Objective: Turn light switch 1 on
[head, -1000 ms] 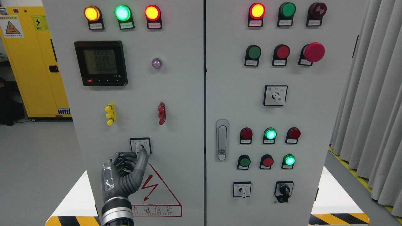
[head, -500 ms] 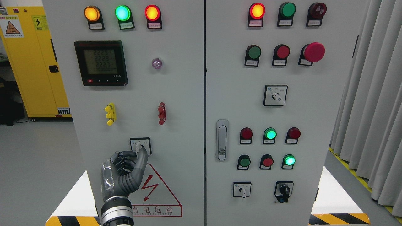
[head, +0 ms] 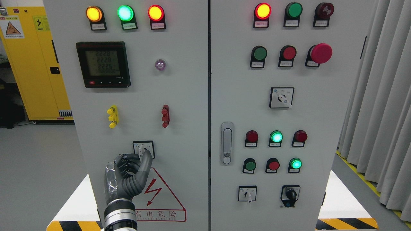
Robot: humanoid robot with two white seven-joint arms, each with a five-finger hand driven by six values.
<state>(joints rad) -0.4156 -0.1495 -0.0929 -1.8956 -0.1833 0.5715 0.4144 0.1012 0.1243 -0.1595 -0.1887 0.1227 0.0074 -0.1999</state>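
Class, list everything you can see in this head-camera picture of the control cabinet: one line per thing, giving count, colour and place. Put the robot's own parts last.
Grey metal control cabinet: one, two doors, fills the middle.
Lit round indicator lamps: three, amber, green, red, top of left door.
Black digital meter: one, upper left door.
Small clear violet lamp: one, right of meter.
Plastic terminal pieces: two, yellow and red, mid left door.
White-handled rotary switch: one, lower left door.
Red triangle hazard sticker: one, below that switch.
Red mushroom button: one, upper right door.
Silver door latch: one, right door's left edge.
Yellow storage cabinet: one, far left.
Grey curtain: one, far right.
Left robot hand: one, dark grey, fingers at the rotary switch's handle.
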